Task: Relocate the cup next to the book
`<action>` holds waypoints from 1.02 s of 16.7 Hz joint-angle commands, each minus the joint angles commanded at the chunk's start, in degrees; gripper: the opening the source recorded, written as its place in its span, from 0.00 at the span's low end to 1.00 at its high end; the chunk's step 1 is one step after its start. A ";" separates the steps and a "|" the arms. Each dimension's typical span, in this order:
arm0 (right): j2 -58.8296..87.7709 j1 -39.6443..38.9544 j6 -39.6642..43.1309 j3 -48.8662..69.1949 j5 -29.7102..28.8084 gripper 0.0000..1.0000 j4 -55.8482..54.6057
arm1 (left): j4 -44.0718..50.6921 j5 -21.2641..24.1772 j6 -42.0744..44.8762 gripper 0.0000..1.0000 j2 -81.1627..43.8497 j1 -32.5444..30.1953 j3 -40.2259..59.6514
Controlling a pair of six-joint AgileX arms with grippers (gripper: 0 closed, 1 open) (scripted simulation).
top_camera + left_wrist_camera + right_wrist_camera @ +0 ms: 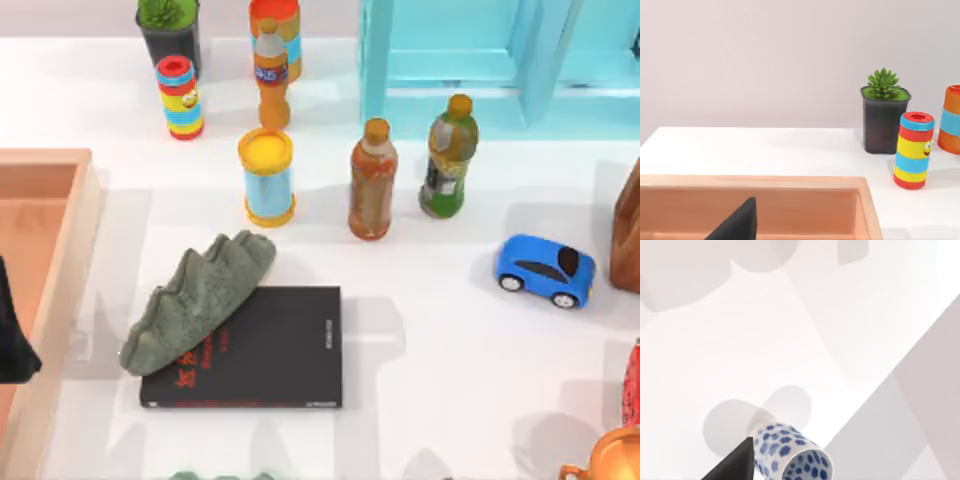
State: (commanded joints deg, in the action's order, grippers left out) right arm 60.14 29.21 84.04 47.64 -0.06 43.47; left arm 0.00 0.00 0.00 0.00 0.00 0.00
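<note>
The cup (790,455), white with blue speckles, sits just beside a dark fingertip of the right gripper (737,462) in the right wrist view, above pale bench; whether that gripper grips it I cannot tell. The book (255,350) lies flat left of centre, a green rock-like lump (200,295) overlapping its corner. Judged step: securing or carrying the cup. Next, it needs setting upright on bare bench (430,360) beside the book. The left gripper (737,225) is parked over the wooden tray (40,210).
</note>
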 joint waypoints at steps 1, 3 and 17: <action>4.30 2.08 5.63 3.29 -0.09 1.00 3.12 | 0.00 0.00 0.00 1.00 0.00 0.00 0.00; 12.40 6.03 16.53 9.62 -0.23 1.00 8.99 | 0.00 0.00 0.00 1.00 0.00 0.00 0.00; 38.48 19.48 53.94 31.99 0.08 1.00 27.58 | 0.00 0.00 0.00 1.00 0.00 0.00 0.00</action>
State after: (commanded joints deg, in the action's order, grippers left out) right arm 98.62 48.69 137.98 79.63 0.02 71.05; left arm 0.00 0.00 0.00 0.00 0.00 0.00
